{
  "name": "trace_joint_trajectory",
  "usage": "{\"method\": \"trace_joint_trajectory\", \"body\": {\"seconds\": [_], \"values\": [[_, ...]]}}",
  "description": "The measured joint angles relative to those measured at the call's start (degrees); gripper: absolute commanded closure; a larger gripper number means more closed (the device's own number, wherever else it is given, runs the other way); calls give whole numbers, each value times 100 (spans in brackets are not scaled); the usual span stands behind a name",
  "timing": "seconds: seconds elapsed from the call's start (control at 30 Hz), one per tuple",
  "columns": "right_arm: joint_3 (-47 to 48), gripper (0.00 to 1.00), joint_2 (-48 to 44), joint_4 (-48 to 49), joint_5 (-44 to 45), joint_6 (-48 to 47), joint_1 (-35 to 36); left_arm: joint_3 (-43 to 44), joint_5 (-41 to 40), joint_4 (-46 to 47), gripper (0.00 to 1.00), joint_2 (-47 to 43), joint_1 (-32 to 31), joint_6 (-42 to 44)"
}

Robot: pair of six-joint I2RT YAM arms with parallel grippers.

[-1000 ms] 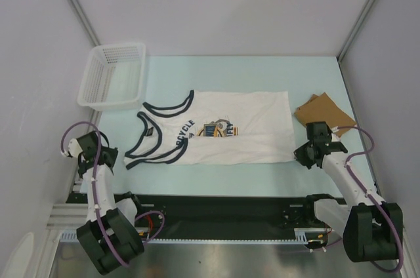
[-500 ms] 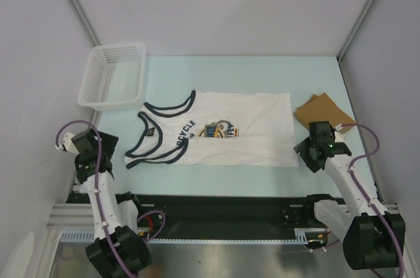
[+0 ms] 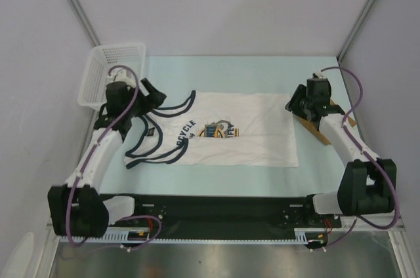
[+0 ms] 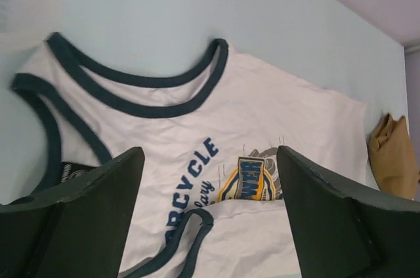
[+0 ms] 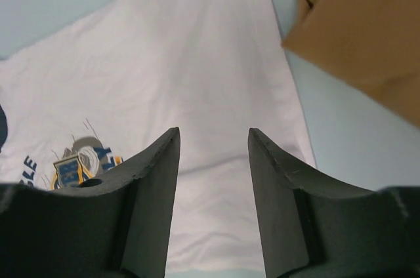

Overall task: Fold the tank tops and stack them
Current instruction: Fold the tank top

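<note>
— What's changed on your side?

— Both arms have swung from the near corners up to the far edge of the white tank top. The left gripper now hangs over the far shoulder strap, and the right gripper over the far hem corner. Both sets of fingers have spread and hold nothing.

— How's the shirt lying?

— It's flat on the table, with its long axis left to right. The neck and navy straps point left and the hem points right. A crease runs lengthwise just under the chest print.

— And the other one?

— The tan tank top is a folded wad just right of the hem, partly under my right arm.

— The basket?

— The white basket is at the far left. I see its lattice walls and empty floor, and both tops lie outside it.
</note>
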Motion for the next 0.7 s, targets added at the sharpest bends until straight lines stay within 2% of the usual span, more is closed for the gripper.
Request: {"method": "trace_joint_trajectory", "body": {"seconds": [0.1, 0.23, 0.37, 0.5, 0.7], "values": [[595, 50, 579, 195, -31, -275, 0, 505, 33, 149, 13, 1016, -492, 48], [1375, 50, 1403, 249, 20, -507, -2, 1300, 83, 254, 17, 2299, -817, 111], [2079, 54, 2258, 258, 74, -675, -66, 2256, 114, 367, 21, 3545, -931, 168], [2688, 53, 3126, 210, 13, -756, -258, 3283, 149, 354, 22, 4758, -1003, 262], [3567, 52, 4159, -37, 9, -833, -400, 4328, 219, 140, 25, 6061, -1141, 299]]}}
